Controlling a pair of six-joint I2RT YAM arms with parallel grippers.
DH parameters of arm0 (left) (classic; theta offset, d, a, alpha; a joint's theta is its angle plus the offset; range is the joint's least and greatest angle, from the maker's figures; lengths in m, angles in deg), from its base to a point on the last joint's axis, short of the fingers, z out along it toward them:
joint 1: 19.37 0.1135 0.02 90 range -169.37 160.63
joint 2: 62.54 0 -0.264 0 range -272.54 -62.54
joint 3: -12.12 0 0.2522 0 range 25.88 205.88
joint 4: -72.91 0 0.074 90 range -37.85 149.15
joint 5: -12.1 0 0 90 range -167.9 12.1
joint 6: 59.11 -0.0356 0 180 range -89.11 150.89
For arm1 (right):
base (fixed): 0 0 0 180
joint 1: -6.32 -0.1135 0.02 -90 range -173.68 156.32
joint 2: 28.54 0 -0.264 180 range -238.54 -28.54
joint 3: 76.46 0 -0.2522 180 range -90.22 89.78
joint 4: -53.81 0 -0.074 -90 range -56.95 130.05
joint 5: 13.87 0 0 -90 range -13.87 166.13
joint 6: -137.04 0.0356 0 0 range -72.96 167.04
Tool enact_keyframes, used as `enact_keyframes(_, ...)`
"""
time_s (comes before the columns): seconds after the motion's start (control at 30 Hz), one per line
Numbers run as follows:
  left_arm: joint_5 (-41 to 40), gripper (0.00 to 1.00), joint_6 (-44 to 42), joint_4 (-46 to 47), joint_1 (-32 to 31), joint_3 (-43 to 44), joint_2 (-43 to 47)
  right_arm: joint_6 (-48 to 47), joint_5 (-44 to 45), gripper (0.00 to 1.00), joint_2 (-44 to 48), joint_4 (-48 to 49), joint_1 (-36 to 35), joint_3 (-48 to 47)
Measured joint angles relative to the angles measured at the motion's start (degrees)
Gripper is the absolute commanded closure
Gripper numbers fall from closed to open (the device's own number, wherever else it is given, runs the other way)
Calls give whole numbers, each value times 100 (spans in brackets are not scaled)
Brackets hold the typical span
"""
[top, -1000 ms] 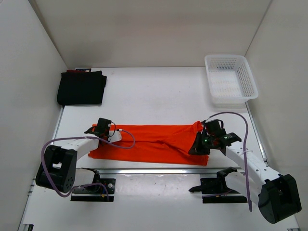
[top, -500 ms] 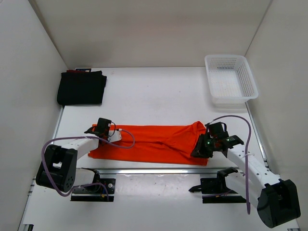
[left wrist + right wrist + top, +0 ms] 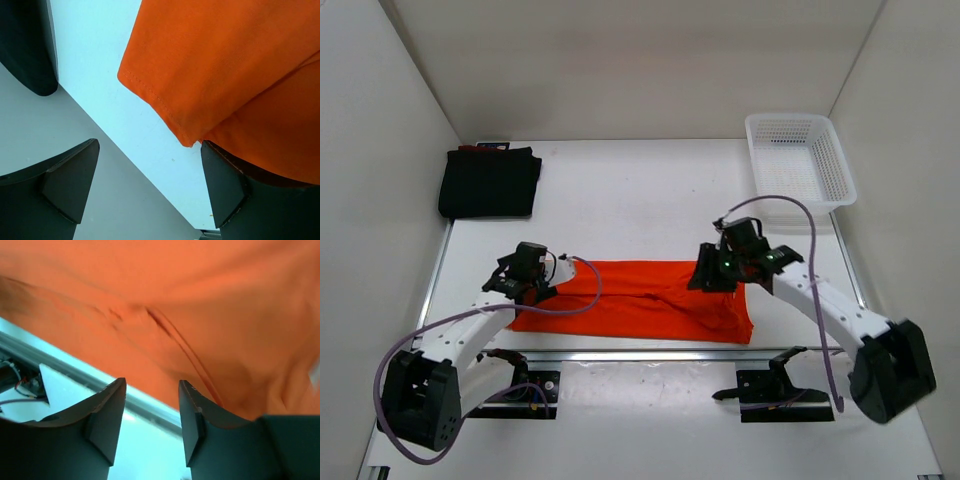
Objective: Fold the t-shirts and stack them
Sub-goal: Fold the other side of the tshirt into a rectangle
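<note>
Orange t-shirt [image 3: 640,298] lies as a long folded band across the near middle of the table [image 3: 640,200], flat on the white surface just beyond the metal rail [image 3: 640,354] at the near edge.

The left gripper [image 3: 150,145] is at the band's left end. Its jaws stand wide apart with nothing between them. In the left wrist view a hemmed corner of the orange cloth points into the gap, closer to the right-hand finger [image 3: 225,185] than to the other. The cloth passes behind that finger; whether it touches it cannot be told. Bare table and the grey wall beyond its edge fill the rest of the gap.

The right gripper [image 3: 152,381] hangs over the right part of the band, in from its right end. Its jaws are parted and clamp nothing. In the right wrist view the wrinkled orange cloth spreads beyond both fingers [image 3: 107,420], and the rail shows through the gap.

Well apart from both arms, a folded black t-shirt [image 3: 490,185] sits in the far left corner. A sliver of dark red cloth [image 3: 470,148] shows at its far edge. A white mesh basket [image 3: 832,160] stands at the far right.
</note>
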Motion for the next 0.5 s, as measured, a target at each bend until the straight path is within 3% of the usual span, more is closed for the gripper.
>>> enact_keyframes(0.13,35,6,138,-68,107,17,101,-229,83,50,-1344,341,-308,-730)
enact_keyframes(0.2,31,6,164,-59,210,17,140,-345,105,44,-1932,468,-385,-1064)
enact_keyframes(0.3,0,6,201,-61,291,17,162,-514,203,39,-2422,564,-463,-1344)
enact_keyframes(0.5,-61,8,275,-39,291,-70,219,-741,234,49,-2693,592,-476,-1469)
